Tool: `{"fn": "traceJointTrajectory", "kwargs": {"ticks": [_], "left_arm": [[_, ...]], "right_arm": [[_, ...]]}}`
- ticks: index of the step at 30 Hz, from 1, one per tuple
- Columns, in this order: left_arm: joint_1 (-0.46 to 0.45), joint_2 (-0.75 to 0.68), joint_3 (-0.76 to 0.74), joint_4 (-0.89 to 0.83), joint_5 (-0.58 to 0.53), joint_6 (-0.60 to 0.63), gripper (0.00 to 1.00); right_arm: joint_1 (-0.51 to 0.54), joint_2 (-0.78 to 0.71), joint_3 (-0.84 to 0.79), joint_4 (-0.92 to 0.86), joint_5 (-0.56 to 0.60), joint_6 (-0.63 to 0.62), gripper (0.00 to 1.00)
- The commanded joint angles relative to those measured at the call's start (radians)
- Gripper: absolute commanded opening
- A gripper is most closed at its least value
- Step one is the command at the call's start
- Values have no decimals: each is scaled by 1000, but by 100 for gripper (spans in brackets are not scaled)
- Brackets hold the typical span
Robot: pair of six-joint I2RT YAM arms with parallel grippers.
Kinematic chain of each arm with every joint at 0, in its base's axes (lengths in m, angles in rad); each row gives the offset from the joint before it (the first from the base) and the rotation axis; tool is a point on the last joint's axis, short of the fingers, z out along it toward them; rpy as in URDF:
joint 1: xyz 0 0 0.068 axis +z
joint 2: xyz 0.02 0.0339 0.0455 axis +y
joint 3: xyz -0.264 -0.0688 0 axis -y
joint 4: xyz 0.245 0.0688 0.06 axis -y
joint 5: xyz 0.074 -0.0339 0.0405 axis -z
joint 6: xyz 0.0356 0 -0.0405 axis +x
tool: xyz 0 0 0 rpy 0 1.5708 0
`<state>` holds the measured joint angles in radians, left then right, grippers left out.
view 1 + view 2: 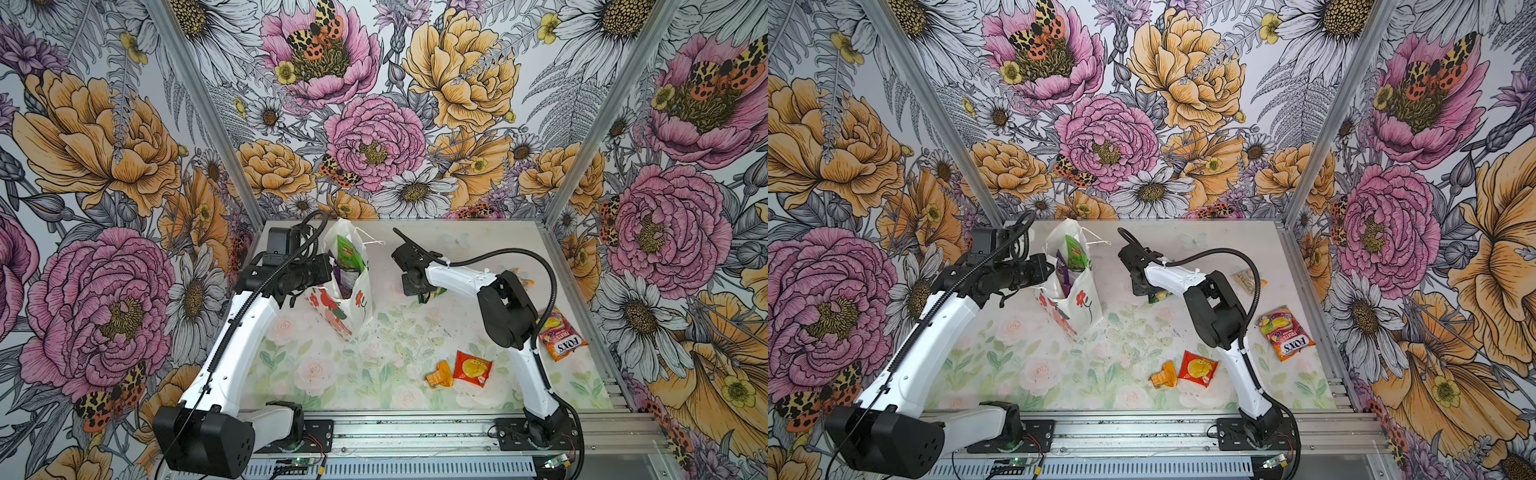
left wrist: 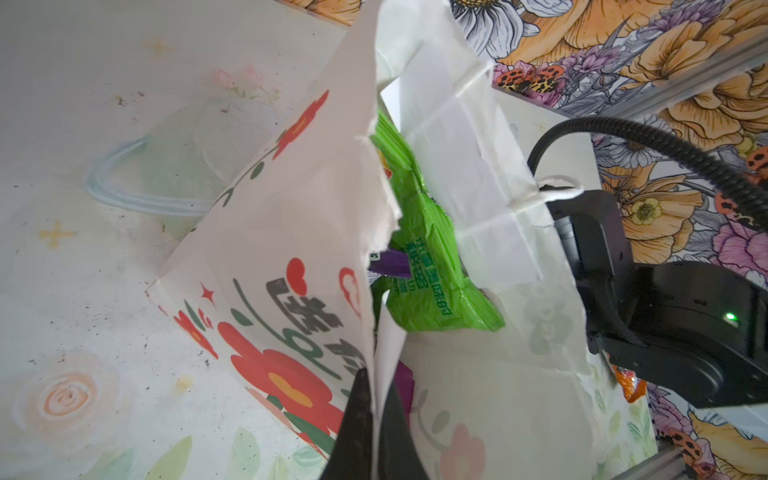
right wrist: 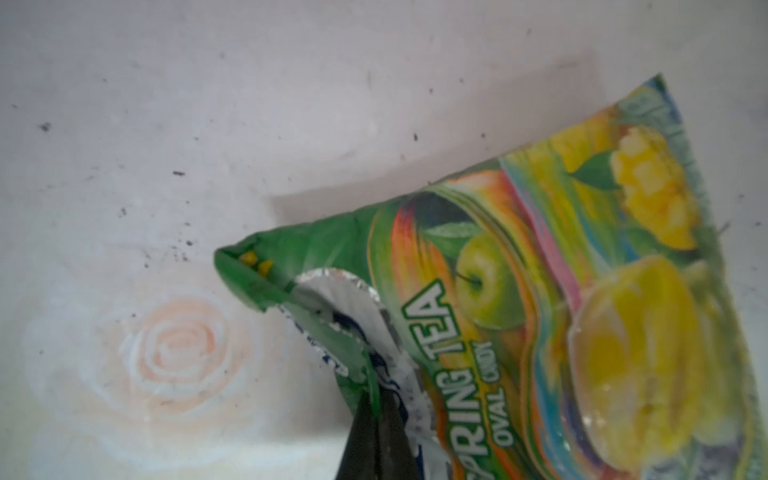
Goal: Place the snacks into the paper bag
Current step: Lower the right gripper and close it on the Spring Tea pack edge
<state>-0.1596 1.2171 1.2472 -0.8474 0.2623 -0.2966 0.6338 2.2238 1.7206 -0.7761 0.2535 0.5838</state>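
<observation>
Right gripper (image 1: 420, 292), in both top views, sits near the centre, clamped on the green candy packet (image 1: 434, 294), well right of the paper bag (image 1: 358, 309); the FOX'S packet (image 1: 561, 337) lies apart at the right edge. Left wrist view: the left gripper (image 2: 371, 376) pinches the bag's ragged rim, a light-green packet (image 2: 432, 257) inside. Right wrist view: the jaws hold a fold of the packet across its white, dark-lettered logo.

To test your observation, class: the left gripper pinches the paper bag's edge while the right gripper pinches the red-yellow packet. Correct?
No: the right gripper pinches the green Spring Tea packet, as the right wrist view shows; the red-yellow packet lies untouched on the table. The left gripper does pinch the edge of the paper bag.
</observation>
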Motion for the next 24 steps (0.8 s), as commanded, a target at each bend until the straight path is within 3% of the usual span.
{"fn": "traceJointTrajectory", "kwargs": {"ticks": [1,11,24], "left_arm": [[-48,-15,9,85,93,6,0],[-141,-40,57,86,103,23,0],[-116,-16,31,73,63,25,0]], "right_arm": [[-22,-91,-114,16,-59,50,0],[-71,-351,-375,169,-142,118,0],[-119,-556,-521,275,-252,191,0]]}}
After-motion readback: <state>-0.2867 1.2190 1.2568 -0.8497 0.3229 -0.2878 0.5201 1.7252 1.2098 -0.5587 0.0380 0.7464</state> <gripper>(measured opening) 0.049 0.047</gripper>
